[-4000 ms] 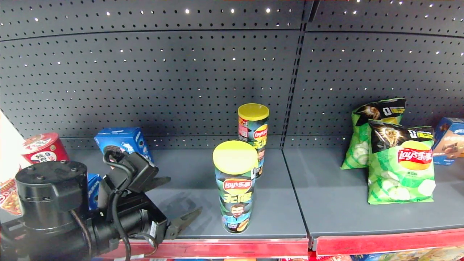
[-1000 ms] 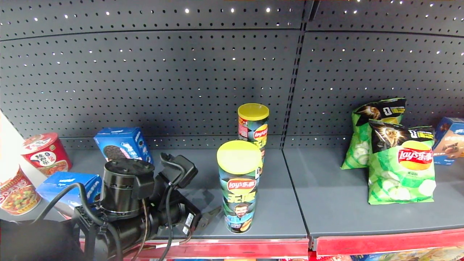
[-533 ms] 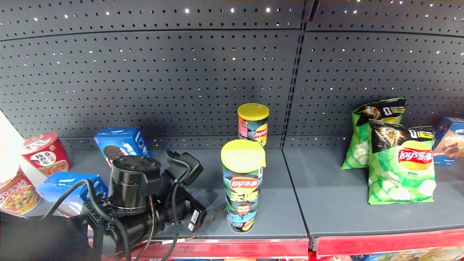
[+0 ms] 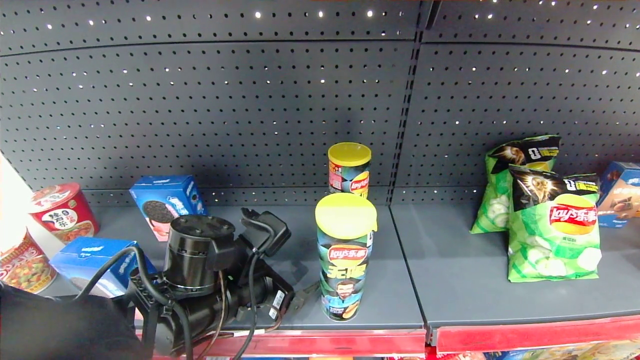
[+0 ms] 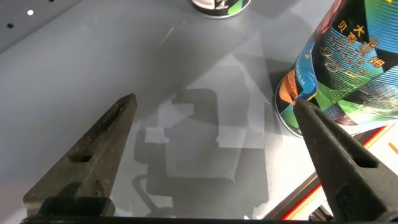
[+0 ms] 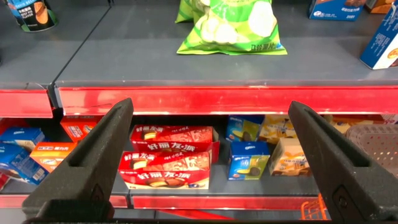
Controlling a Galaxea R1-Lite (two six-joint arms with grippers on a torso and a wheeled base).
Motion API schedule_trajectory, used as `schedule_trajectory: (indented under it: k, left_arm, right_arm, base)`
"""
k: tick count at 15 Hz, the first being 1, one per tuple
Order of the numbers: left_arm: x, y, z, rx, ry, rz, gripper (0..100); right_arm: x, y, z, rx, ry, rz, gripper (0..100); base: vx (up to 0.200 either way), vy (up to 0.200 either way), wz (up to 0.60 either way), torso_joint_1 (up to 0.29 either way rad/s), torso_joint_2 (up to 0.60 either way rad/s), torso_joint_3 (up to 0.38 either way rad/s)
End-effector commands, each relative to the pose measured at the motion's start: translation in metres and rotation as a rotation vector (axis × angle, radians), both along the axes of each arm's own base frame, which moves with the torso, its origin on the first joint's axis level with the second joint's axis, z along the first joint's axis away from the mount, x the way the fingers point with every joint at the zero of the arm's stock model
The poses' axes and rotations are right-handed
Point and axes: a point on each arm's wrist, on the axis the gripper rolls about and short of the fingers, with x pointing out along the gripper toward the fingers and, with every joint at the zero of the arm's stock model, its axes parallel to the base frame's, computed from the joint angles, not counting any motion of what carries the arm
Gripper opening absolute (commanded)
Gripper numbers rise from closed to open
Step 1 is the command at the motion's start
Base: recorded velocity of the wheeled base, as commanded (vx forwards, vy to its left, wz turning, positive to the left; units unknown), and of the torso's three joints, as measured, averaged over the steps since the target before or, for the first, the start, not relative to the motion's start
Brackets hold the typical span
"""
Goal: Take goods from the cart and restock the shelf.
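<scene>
The left jaws, spread apart, keep nudging the front can (image 4: 346, 255) sideways along the shelf (image 4: 450, 280); touching one tip, it now lines up before the rear can (image 4: 349, 167).

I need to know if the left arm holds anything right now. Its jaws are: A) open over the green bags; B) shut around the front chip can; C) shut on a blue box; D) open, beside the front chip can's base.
D: the left gripper has its jaws wide apart over the bare shelf, the front chip can upright beside one.
</scene>
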Motion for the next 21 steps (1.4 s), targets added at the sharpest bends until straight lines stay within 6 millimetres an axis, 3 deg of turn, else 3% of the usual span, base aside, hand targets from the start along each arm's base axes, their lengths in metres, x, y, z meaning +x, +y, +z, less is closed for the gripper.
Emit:
schedule_trajectory:
  k: [1, 12, 16, 19, 21]
  left_arm:
    - [0.001, -0.003, -0.001, 0.001, 0.001, -0.007, 100]
    - [0.002, -0.014, -0.002, -0.023, 0.017, 0.000, 100]
    - [0.014, 0.009, -0.001, -0.025, 0.017, 0.089, 100]
    - [0.021, 0.033, 0.034, -0.076, -0.113, 0.174, 100]
    - [0.010, 0.043, 0.065, -0.117, -0.220, 0.261, 100]
  right_arm:
    - [0.000, 0.000, 0.000, 0.000, 0.001, 0.000, 100]
    - [0.000, 0.000, 0.000, 0.000, 0.001, 0.000, 100]
    - [0.000, 0.000, 0.000, 0.000, 0.001, 0.000, 100]
    - [0.000, 0.000, 0.000, 0.000, 0.001, 0.000, 100]
    - [0.000, 0.000, 0.000, 0.000, 0.001, 0.000, 100]
  base:
    - [0.000, 0.000, 0.00, 0.000, 0.00, 0.000]
    - [0.000, 0.000, 0.00, 0.000, 0.00, 0.000]
    - [0.000, 0.000, 0.00, 0.000, 0.00, 0.000]
    - [0.000, 0.000, 0.00, 0.000, 0.00, 0.000]
    - [0.000, 0.000, 0.00, 0.000, 0.00, 0.000]
